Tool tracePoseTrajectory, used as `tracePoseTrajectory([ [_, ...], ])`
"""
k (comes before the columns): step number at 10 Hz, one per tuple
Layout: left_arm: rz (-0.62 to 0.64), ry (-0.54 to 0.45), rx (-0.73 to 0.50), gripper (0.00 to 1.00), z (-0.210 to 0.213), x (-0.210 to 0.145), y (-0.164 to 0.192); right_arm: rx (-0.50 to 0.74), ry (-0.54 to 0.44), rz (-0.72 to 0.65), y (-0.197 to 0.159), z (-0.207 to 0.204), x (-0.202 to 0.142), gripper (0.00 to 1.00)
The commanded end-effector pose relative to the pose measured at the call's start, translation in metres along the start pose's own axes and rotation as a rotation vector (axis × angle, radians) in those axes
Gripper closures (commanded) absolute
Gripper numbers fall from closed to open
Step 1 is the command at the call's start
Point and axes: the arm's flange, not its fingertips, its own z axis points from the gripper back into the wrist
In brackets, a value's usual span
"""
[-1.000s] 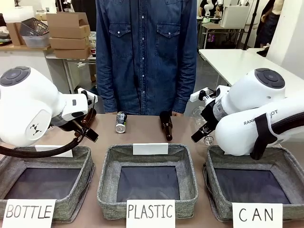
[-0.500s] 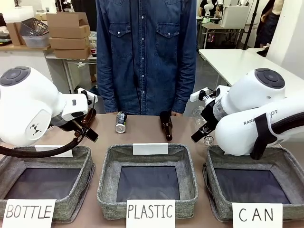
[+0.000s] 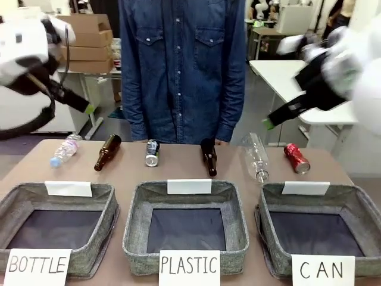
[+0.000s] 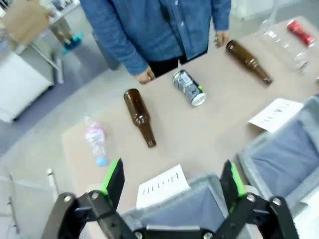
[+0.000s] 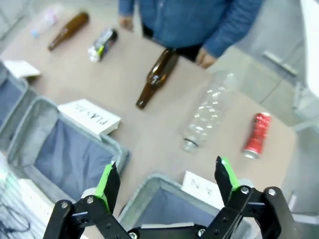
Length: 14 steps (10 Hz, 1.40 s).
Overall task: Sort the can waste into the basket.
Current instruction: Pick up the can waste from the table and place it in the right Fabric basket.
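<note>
Robot arms are hanging blurred at the upper left and upper right of the front view, high above a tabletop strewn with waste. The black can is lying on its side just left of the frame's centre, right in front of a person in a denim shirt. The red can is lying at right centre, near the far rim of the basket. That basket is sitting at lower right behind its handwritten "CAN" sign.

The left claw is standing released at the bottom of the left wrist view, green-padded fingers spread wide over a basket's edge and grasping nothing. The right claw is standing released too at the bottom of the right wrist view, its fingers wide apart above a basket rim and well apart from the red can at that frame's right.

Between the two cans, a brown bottle and a clear plastic bottle are lying in the same row. A second brown bottle and a small plastic bottle are lying at left centre. Baskets signed "PLASTIC" and "BOTTLE" are sitting at lower centre and lower left.
</note>
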Motion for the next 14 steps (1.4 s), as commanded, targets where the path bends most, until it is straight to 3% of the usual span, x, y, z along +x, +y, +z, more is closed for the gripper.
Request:
tracePoseTrajectory([
  [1,-0.013,0.005,-0.012,0.00,-0.042,0.001,0.005,0.065,0.046,0.028,0.000,-0.042,-0.001,0.00],
  [2,-0.013,0.005,-0.012,0.00,-0.042,0.001,0.005,0.000,0.000,0.000,0.000,0.000,0.000,0.00],
  [3,0.001,-0.001,0.003,0.00,0.009,-0.002,-0.002,0.122,0.094,-0.007,-0.001,-0.032,-0.007,0.00],
  [4,0.023,-0.012,-0.354,0.00,0.012,-0.008,0.008,0.268,0.078,-0.064,-0.006,-0.037,-0.014,0.00],
  [5,-0.005,-0.066,-0.583,0.00,0.027,-0.022,0.033,0.497,-0.006,-0.214,-0.028,-0.024,-0.025,0.00],
  [6,-0.001,-0.023,-0.773,0.00,0.030,-0.046,0.055,0.786,-0.079,-0.466,-0.053,-0.012,-0.040,0.00],
  [7,0.062,-0.008,-0.906,0.00,0.021,-0.066,0.066,0.960,-0.115,-0.657,-0.076,-0.006,-0.056,0.00],
  [8,0.109,0.084,-0.953,0.00,0.005,-0.087,0.063,1.057,-0.202,-0.822,-0.100,0.002,-0.074,0.00],
  [9,0.166,0.060,-1.031,0.00,-0.003,-0.103,0.066,1.115,-0.286,-0.878,-0.114,0.010,-0.088,0.00],
  [10,0.283,0.001,-1.048,0.00,-0.007,-0.118,0.076,1.148,-0.331,-0.913,-0.121,0.014,-0.096,0.00],
  [11,0.464,-0.117,-1.012,0.00,-0.007,-0.134,0.089,1.141,-0.356,-0.965,-0.126,0.013,-0.101,0.00],
  [12,0.603,-0.312,-1.008,0.00,0.002,-0.149,0.101,1.094,-0.335,-0.986,-0.123,0.007,-0.100,0.00],
  [13,0.753,-0.427,-0.912,0.00,0.012,-0.159,0.116,1.034,-0.284,-0.935,-0.116,-0.006,-0.094,0.00],
  [14,0.818,-0.299,-0.681,0.00,0.027,-0.160,0.124,1.096,-0.301,-0.843,-0.158,0.028,-0.082,0.00],
])
